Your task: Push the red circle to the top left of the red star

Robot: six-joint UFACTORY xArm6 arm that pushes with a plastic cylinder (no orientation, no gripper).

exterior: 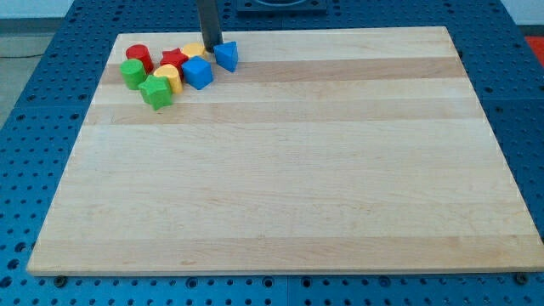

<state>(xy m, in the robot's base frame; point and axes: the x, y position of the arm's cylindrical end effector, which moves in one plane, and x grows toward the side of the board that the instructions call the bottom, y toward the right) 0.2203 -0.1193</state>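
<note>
The red circle (138,56) stands near the board's top left corner. The red star (173,59) lies just to its right, partly hidden by a yellow block (169,78) and a blue cube (198,73). My tip (210,44) is at the view's top, to the right of the red star, between a second yellow block (193,51) and a blue block (226,55). The red circle is left of the star, level with it, a small gap between them.
A green round block (132,74) sits just below the red circle. A green star-shaped block (156,92) lies below the yellow block. The wooden board (280,170) rests on a blue perforated table (34,127).
</note>
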